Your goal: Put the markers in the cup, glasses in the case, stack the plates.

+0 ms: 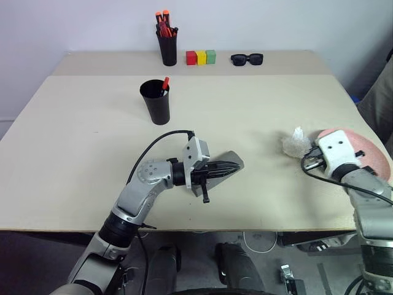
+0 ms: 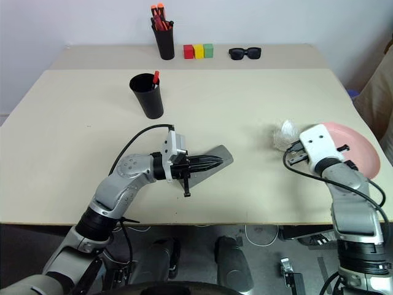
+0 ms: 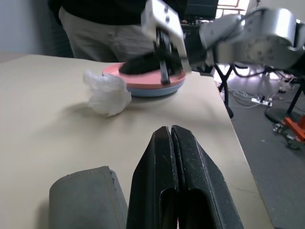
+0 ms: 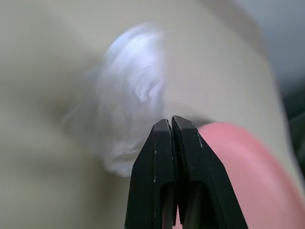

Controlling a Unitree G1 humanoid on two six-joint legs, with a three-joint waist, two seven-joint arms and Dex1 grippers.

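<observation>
My tools (image 3: 171, 138) are black. The cup (image 1: 155, 102) is black, the case (image 1: 228, 163) grey, the plates (image 3: 157, 82) pink and blue, the surface (image 1: 80, 141) beige.

A pale beige table (image 1: 73, 153) spans most of the frame — a seam across its upper part marks where 2 tabletops meet. A plain whitish wall (image 1: 73, 24) runs along the top. At the bottom edge, grey floor (image 1: 307, 264) carries loose cables — light is soft and even.

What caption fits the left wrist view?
Shut left gripper beside grey case; stacked plates and crumpled white wrap beyond.
</observation>
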